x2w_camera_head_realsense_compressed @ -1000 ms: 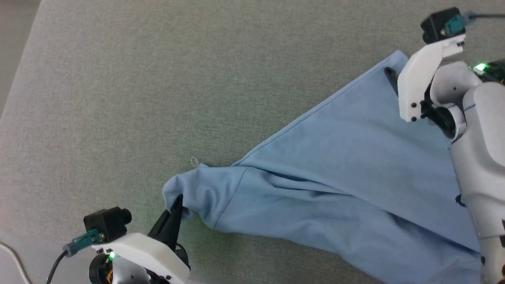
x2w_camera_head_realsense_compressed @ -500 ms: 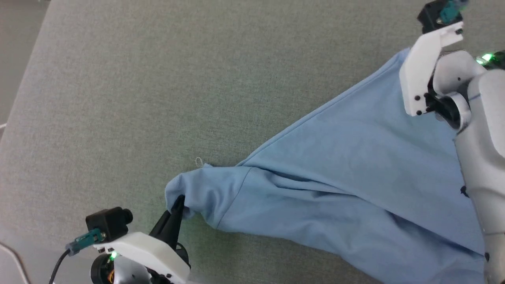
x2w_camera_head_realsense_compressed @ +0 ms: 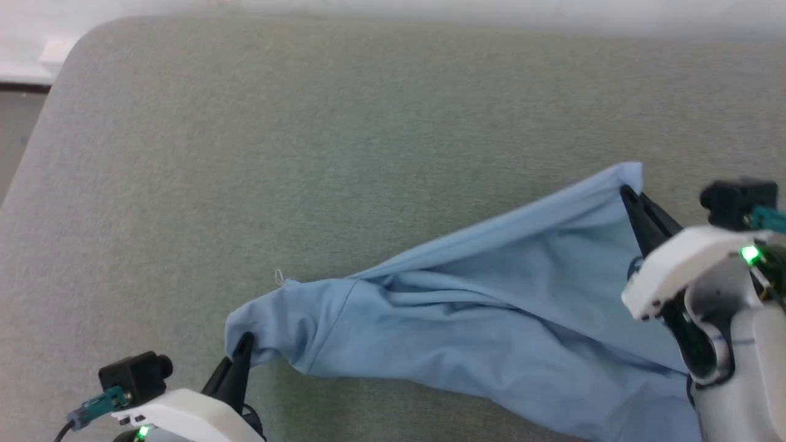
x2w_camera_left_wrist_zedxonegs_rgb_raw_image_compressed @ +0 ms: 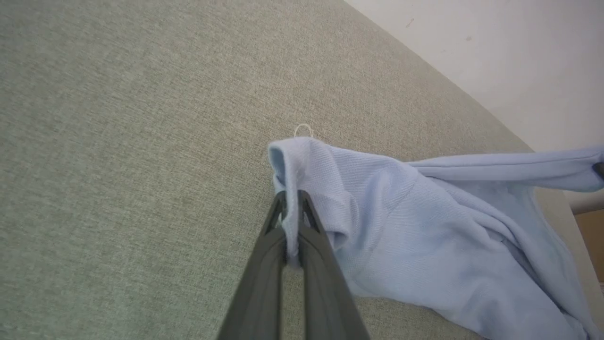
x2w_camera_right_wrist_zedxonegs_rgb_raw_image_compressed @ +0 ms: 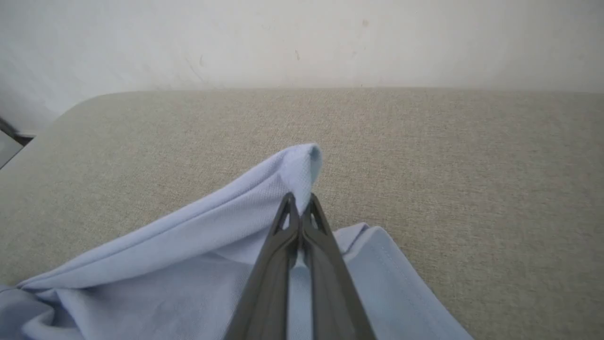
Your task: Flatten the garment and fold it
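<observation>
The garment (x2w_camera_head_realsense_compressed: pixel 491 319) is a light blue shirt, stretched between my two grippers over the grey-green padded surface. My left gripper (x2w_camera_head_realsense_compressed: pixel 244 339) at the lower left is shut on a sleeve end (x2w_camera_left_wrist_zedxonegs_rgb_raw_image_compressed: pixel 302 160), the cloth pinched between its dark fingers (x2w_camera_left_wrist_zedxonegs_rgb_raw_image_compressed: pixel 311 222). At the right my right gripper (x2w_camera_head_realsense_compressed: pixel 627 193) is shut on a raised corner of the garment (x2w_camera_right_wrist_zedxonegs_rgb_raw_image_compressed: pixel 297 170), which peaks above the surface. The cloth between the two grips sags in soft folds. Collar and chest script are hidden.
The padded surface (x2w_camera_head_realsense_compressed: pixel 307 153) stretches wide behind and to the left of the garment. Its rounded corner (x2w_camera_head_realsense_compressed: pixel 80 43) lies at the far left, with a pale wall (x2w_camera_right_wrist_zedxonegs_rgb_raw_image_compressed: pixel 302 42) beyond the far edge.
My right gripper has shut on the garment's corner and lifted and pulled it nearer. The head camera has tilted up, so the whole picture sits lower. The left grip is unchanged.
</observation>
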Tool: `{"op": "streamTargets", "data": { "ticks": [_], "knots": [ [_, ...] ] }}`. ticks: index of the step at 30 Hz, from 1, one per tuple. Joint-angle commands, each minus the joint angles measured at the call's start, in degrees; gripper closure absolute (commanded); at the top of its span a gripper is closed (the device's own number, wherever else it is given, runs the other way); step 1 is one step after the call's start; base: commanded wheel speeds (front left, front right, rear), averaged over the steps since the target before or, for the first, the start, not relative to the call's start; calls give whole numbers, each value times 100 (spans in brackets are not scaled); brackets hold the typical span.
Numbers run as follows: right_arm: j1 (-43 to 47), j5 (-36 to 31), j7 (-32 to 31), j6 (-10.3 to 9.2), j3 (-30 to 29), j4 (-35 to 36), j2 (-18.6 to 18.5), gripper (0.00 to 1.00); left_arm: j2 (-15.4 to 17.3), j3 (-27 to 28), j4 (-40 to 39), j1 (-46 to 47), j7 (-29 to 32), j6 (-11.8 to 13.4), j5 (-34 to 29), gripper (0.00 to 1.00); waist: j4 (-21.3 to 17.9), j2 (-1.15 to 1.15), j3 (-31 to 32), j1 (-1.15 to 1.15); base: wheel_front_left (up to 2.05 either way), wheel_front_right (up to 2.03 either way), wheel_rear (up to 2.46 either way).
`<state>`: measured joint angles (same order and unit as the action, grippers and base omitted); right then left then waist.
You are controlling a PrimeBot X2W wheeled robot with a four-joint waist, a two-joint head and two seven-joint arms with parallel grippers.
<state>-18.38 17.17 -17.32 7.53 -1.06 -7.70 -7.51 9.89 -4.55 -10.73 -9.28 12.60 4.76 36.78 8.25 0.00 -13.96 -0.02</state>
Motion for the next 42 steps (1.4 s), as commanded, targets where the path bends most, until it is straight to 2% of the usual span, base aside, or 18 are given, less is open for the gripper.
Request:
{"op": "streamTargets", "data": {
  "ticks": [1,6,10,13,21,27,31,37,42],
  "knots": [
    [188,14,116,-4,-99,186,43,100,60,46,-56,-66,2,38,35,100,-348,0,331,2,0,0,0],
    [743,-49,188,-4,-308,762,179,100,200,196,-211,-100,-72,45,1,100,-618,0,519,2,0,0,0],
    [805,-192,-71,-4,-426,1200,68,100,267,351,-402,254,-141,-97,189,100,-769,0,591,2,0,0,0],
    [624,-200,-285,-4,-486,1527,-147,100,413,468,-473,760,-114,-179,254,100,-849,0,595,2,0,0,0],
    [-690,-252,-1142,-4,-155,1858,-1178,100,769,528,-342,2892,333,-143,305,100,-1049,0,253,2,0,0,0],
    [-2242,-118,-1627,-4,379,1516,-1768,100,859,403,38,4820,729,144,171,100,-1218,0,-470,2,0,0,0],
    [-3405,-130,-1752,-4,743,1037,-1919,100,792,337,413,6223,733,330,12,100,-1370,0,-1046,2,0,0,0],
    [-5058,-428,-1629,-4,1145,135,-1876,100,744,354,1222,8137,410,530,-277,100,-1542,0,-1793,2,0,0,0],
    [-6287,-929,-1165,-4,1010,-482,-1579,100,779,468,1816,9587,-331,602,-582,100,-1643,0,-2196,2,0,0,0]
  ]
}}
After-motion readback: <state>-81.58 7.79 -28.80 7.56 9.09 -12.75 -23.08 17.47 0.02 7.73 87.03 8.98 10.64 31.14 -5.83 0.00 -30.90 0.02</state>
